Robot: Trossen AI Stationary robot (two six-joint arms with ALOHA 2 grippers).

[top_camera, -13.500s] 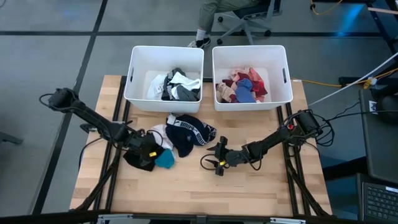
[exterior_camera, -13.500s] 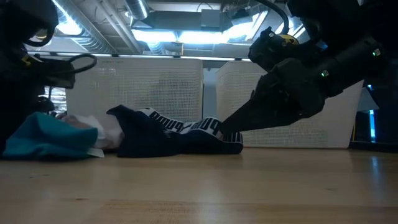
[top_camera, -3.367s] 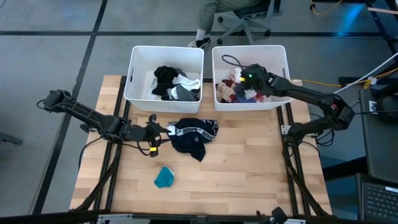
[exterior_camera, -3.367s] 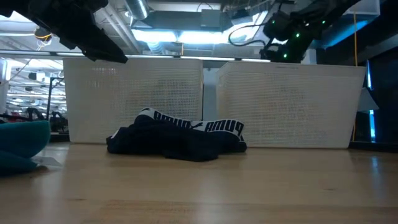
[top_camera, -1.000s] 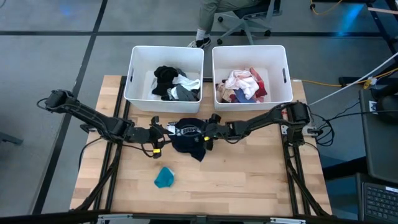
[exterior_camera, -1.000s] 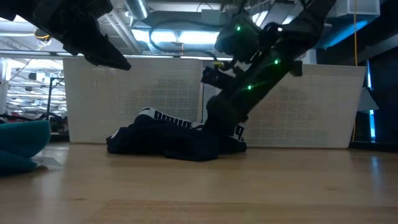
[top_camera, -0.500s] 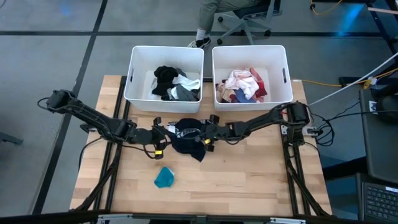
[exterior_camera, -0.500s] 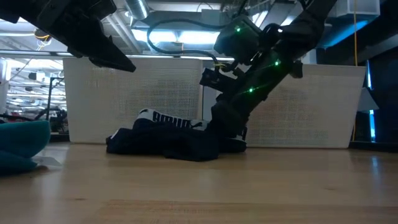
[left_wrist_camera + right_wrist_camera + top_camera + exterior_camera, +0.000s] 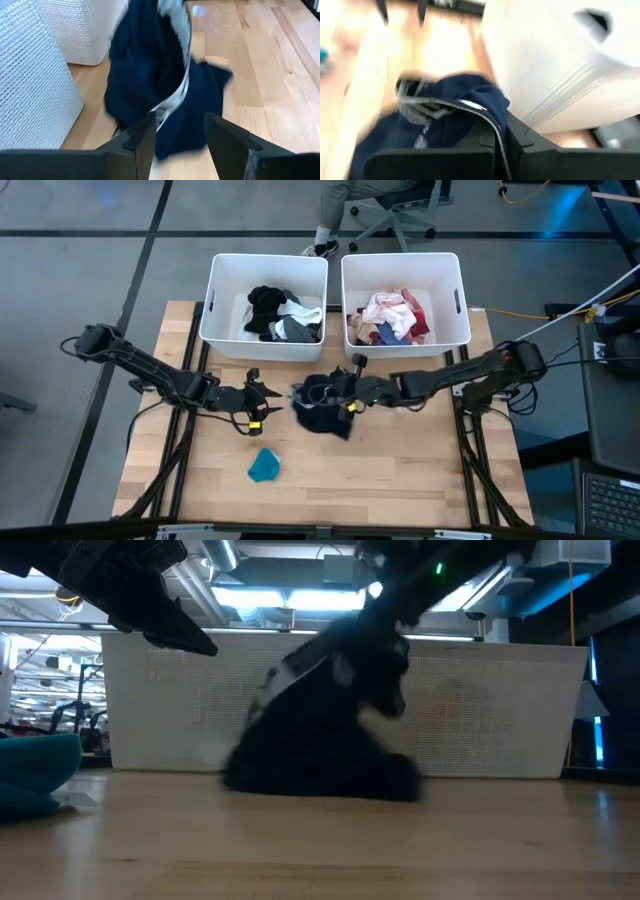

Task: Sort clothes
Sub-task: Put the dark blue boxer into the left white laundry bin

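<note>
A navy garment with a white band [image 9: 320, 408] hangs bunched from my right gripper [image 9: 349, 392], which is shut on it in front of the gap between the two white bins; the low view shows it as a dark blurred heap [image 9: 320, 730]. My left gripper [image 9: 264, 395] stands open just left of the garment, pointing at it, with nothing between its fingers [image 9: 177, 135]. A small teal cloth [image 9: 264, 465] lies flat on the table nearer the front. Dark, white and grey clothes fill the left bin [image 9: 222, 330]; pink, red and blue ones fill the right bin [image 9: 355, 275]. My right gripper pinches the navy garment between its two fingers at a bunched part by the white band [image 9: 490, 120]. The fingers come from the table's right, slanting down. The garment hangs below them, and its lower part [image 9: 330, 780] rests on the table.
The two bins stand side by side along the table's far edge, close behind both grippers. Bare wood [image 9: 400, 470] spreads across the near half of the table around the teal cloth. A seated person's legs and an office chair [image 9: 390, 210] show beyond the bins.
My right gripper has risen and moved toward the bins with the navy garment in its hold. The garment, which lay spread flat, is pulled up into a hanging bunch and shifted right; its lower part stays on the table.
</note>
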